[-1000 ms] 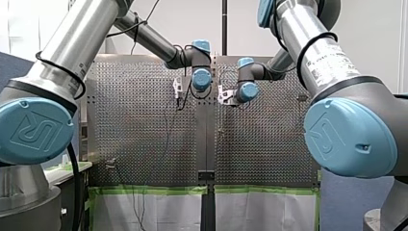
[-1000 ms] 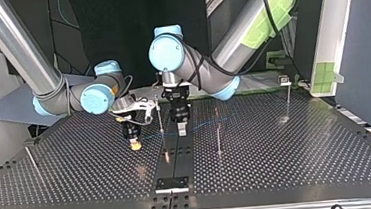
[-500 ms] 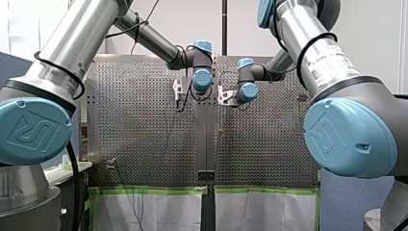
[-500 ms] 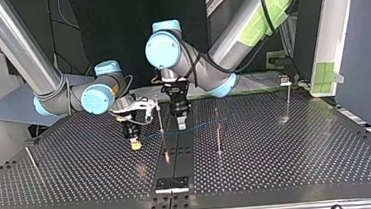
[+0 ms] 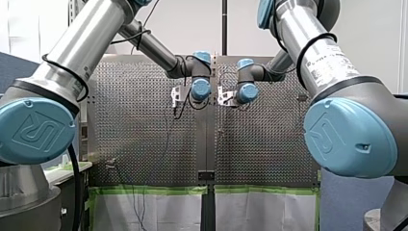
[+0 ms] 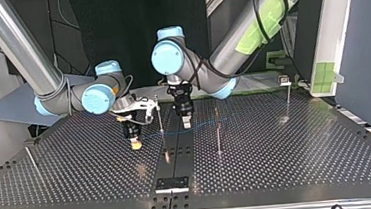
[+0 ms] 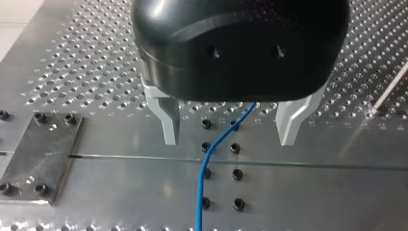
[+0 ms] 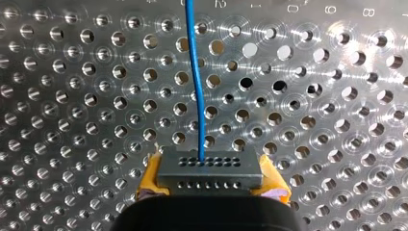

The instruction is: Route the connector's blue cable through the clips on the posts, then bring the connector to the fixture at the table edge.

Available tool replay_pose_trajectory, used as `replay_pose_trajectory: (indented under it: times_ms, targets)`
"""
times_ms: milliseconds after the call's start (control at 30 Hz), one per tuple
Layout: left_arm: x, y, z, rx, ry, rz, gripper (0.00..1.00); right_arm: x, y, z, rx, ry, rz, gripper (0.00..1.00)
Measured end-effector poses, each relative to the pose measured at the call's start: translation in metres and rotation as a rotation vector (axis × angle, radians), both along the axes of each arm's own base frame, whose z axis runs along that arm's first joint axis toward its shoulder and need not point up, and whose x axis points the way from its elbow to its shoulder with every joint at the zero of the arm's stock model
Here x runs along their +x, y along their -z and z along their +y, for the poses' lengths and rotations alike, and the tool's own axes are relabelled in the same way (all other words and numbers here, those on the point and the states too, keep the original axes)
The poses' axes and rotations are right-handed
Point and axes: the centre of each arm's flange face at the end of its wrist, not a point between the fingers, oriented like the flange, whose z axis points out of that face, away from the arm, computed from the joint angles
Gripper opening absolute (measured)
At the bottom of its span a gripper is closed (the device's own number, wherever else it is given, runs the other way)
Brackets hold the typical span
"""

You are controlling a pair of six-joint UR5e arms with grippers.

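Front view: behind and between the arms point(image 5: 82, 48), facing out over the perforated table point(image 5: 144, 134).
Top view: across the table, high, facing the arms.
Wrist views: close, looking down onto the table.
Shared: blue cable point(image 7: 203, 173), in wrist and top views.

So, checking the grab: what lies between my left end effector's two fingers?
In the left wrist view, the blue cable runs through the gap of the left end effector, clear of both fingers; under it only the perforated table.

A perforated metal worktop point(image 6: 302, 145); green tape point(image 5: 144, 190) runs along the worktop's near edge, with white sheets point(image 5: 149, 214) hanging just below it.
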Motion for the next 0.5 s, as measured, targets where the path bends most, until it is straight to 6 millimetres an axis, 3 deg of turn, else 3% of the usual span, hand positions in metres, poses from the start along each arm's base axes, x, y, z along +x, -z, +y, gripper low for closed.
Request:
replay_pose_trajectory:
  times_ms: [500]
  targets:
    - [0.025,-0.019,0.010,-0.011,-0.035,-0.035,1.00,0.000,0.000,0.000,0.000,-0.001,0.002,0.00]
